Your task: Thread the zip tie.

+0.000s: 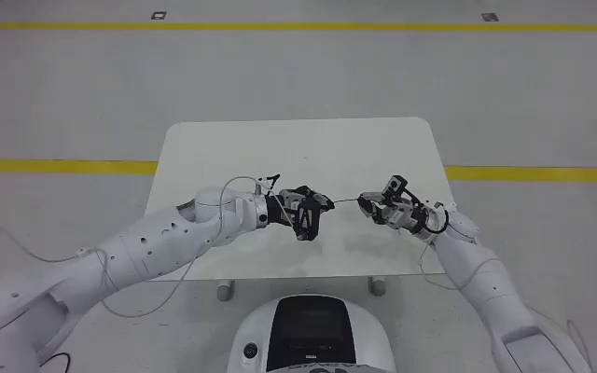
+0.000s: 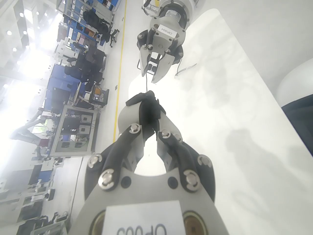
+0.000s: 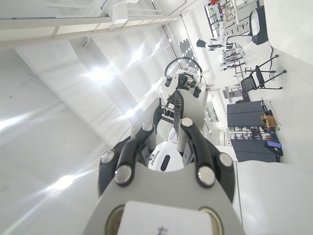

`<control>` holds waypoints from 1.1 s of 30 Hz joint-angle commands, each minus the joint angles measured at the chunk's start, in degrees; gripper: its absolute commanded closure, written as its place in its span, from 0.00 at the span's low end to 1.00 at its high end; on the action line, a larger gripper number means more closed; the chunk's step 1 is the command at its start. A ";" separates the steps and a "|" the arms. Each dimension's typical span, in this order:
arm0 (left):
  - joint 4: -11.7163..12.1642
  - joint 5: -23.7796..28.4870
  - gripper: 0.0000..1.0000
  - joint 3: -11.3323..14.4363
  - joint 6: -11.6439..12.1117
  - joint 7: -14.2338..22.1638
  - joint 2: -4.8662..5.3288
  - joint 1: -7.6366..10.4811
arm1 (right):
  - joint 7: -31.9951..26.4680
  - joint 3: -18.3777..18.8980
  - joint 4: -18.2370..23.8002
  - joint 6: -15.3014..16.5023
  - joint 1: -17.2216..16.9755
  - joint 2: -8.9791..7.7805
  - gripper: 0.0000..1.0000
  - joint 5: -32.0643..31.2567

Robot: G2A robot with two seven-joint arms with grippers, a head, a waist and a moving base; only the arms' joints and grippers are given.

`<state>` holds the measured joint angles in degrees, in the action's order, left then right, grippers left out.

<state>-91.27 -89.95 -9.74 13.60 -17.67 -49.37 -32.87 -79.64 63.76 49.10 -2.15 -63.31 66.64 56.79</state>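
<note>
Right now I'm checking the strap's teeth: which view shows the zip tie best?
The left wrist view shows the zip tie best, but its teeth can't be made out. The left wrist and top views show it as a thin dark line from the left gripper to the right.

The zip tie (image 3: 178,108) looks like black plastic. At its 9 o'clock end in the top view, the left gripper (image 2: 148,103) has matt grey metal fingers (image 2: 127,118), rough black pads (image 2: 149,110), black plastic links (image 2: 122,145) and shiny metal pins (image 2: 135,128). The table (image 1: 280,149) is white, smooth and faintly glossy. The right gripper (image 2: 150,75) carries a paper-like label (image 2: 167,30).
</note>
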 commanded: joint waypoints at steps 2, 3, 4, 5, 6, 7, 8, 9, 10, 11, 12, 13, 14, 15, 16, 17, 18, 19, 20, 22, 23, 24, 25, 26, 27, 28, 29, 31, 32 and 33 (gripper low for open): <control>0.00 0.00 1.00 0.00 0.00 0.00 0.00 0.00 | 0.00 0.04 0.16 0.32 -0.21 -0.29 0.87 0.24; 0.00 0.00 1.00 0.00 0.00 0.00 0.00 0.00 | 0.00 0.01 0.25 0.39 -0.29 -0.37 0.87 0.33; 0.00 0.00 1.00 0.00 0.00 0.00 0.00 0.00 | 0.00 -0.04 0.37 0.46 -0.35 -0.45 0.86 0.44; 0.00 0.00 1.00 0.00 0.00 0.00 0.00 0.00 | 0.00 -0.13 0.62 0.59 -0.42 -0.54 0.85 0.56; 0.00 0.00 1.00 0.00 0.00 0.00 0.00 0.00 | 0.00 -0.22 0.77 0.69 -0.47 -0.61 0.84 0.61; 0.00 0.00 1.00 0.00 0.00 0.00 0.00 0.00 | 0.00 -0.29 0.87 0.75 -0.51 -0.69 0.82 0.69; 0.00 0.00 1.00 0.00 0.00 0.00 0.00 0.00 | 0.00 -0.39 1.00 0.86 -0.54 -0.78 0.82 0.82; 0.00 0.00 1.00 0.00 0.00 0.00 0.00 0.00 | 0.00 -0.46 1.10 0.98 -0.56 -0.84 0.82 0.93; 0.00 0.00 1.00 0.00 0.00 0.00 0.00 0.00 | 0.00 -0.54 1.18 1.09 -0.58 -0.91 0.82 1.03; 0.00 0.00 1.00 0.00 0.00 0.00 0.00 0.00 | 0.00 -0.66 1.25 1.18 -0.58 -0.98 0.83 1.14; 0.00 0.00 1.00 0.00 0.00 0.00 0.00 0.00 | 0.00 -0.76 1.28 1.25 -0.57 -1.04 0.83 1.22; 0.00 0.00 1.00 0.00 0.00 0.00 0.00 0.00 | 0.00 -0.85 1.28 1.29 -0.52 -1.10 0.84 1.27; 0.00 0.00 1.00 0.00 0.00 0.00 0.00 0.00 | 0.00 -0.95 1.24 1.35 -0.48 -1.14 0.85 1.33; 0.00 0.00 1.00 0.00 0.00 0.00 0.00 0.00 | 0.00 -1.08 1.19 1.44 -0.42 -1.20 0.86 1.44; 0.00 0.00 1.00 0.00 0.00 0.00 0.00 0.00 | 0.00 -1.17 1.14 1.53 -0.38 -1.24 0.87 1.55; 0.00 0.00 1.00 0.00 0.00 0.00 0.00 0.00 | 0.00 -1.25 1.11 1.64 -0.35 -1.27 0.90 1.71; 0.00 0.00 1.00 0.00 0.00 0.00 0.00 0.00 | 0.00 -1.38 1.08 1.74 -0.32 -1.31 0.93 1.87; 0.00 0.00 1.00 0.00 0.00 0.00 0.00 0.00 | 0.00 -1.48 1.04 1.81 -0.29 -1.34 0.94 1.97; 0.00 0.00 1.00 0.00 0.00 0.00 0.00 0.00 | 0.00 -1.57 1.01 1.87 -0.25 -1.38 0.95 2.05; 0.00 0.00 1.00 0.00 0.00 0.00 0.00 0.00 | 0.00 -1.78 0.92 1.96 -0.13 -1.45 0.94 2.26; 0.00 0.00 1.00 0.00 0.00 0.00 0.00 0.00 | 0.00 -1.86 0.86 1.99 -0.06 -1.48 0.94 2.34; 0.00 0.00 1.00 0.00 0.00 0.00 0.00 0.00 | 0.00 -1.97 0.80 2.01 -0.01 -1.51 0.93 2.40; 0.00 0.00 1.00 0.00 0.00 0.00 0.00 0.00 | 0.00 -2.11 0.75 2.02 0.06 -1.55 0.92 2.52; 0.00 0.00 1.00 0.00 0.00 0.00 0.00 0.00 | 0.00 -2.21 0.71 2.04 0.10 -1.57 0.91 2.59; 0.00 0.00 1.00 0.00 0.00 0.00 0.00 0.00 | 0.00 -2.32 0.67 2.06 0.15 -1.60 0.89 2.64; 0.00 0.00 1.00 0.00 0.00 0.00 0.00 0.00 | 0.00 -2.42 0.64 2.07 0.19 -1.63 0.88 2.70; 0.00 0.00 1.00 0.00 0.00 0.00 0.00 0.00 | 0.00 -2.55 0.61 2.09 0.25 -1.67 0.87 2.77; 0.00 0.00 1.00 0.00 0.00 0.00 0.00 0.00 | 0.00 -2.78 0.55 2.16 0.34 -1.72 0.87 2.95; 0.00 0.00 1.00 0.00 0.00 0.00 0.00 0.00 | 0.00 -2.87 0.52 2.19 0.39 -1.74 0.87 3.03; 0.00 0.00 1.00 0.00 0.00 0.00 0.00 0.00 | 0.00 -2.98 0.48 2.21 0.44 -1.76 0.87 3.12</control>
<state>-91.27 -89.95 -9.74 13.60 -17.67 -49.37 -32.87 -79.64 60.89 49.62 0.03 -62.92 64.90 59.81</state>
